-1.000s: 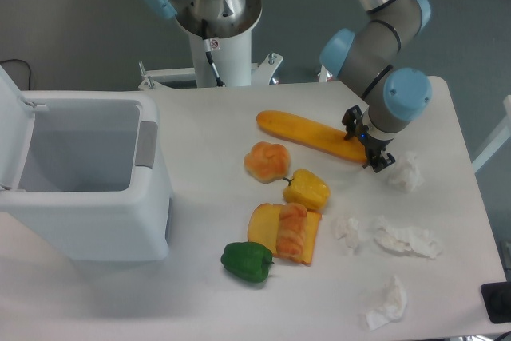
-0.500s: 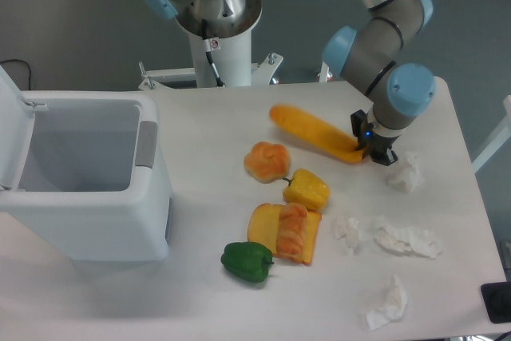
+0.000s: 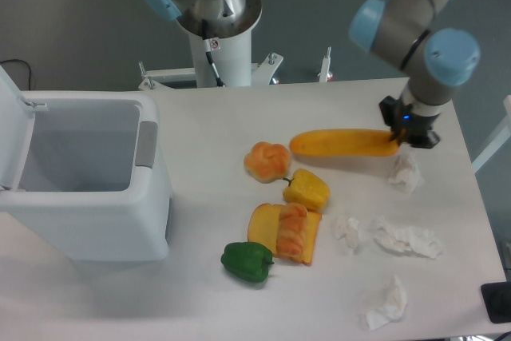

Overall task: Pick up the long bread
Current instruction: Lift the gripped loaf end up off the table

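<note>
The long bread (image 3: 347,143) is a slim orange-yellow loaf, now lying level and lifted off the table, right of the round bun. My gripper (image 3: 406,137) is shut on the loaf's right end and holds it in the air. The fingers are mostly hidden behind the black gripper body. The loaf's left end points toward the bun.
A round knotted bun (image 3: 267,160), a yellow pepper (image 3: 308,189), a square slice with twisted pastry (image 3: 284,232) and a green pepper (image 3: 247,261) lie mid-table. Crumpled white tissues (image 3: 406,239) lie at the right. A white open bin (image 3: 80,173) stands at the left.
The gripper closed on the loaf's right end, rose and shifted right. The loaf swung from slanted to level and moved right with it.
</note>
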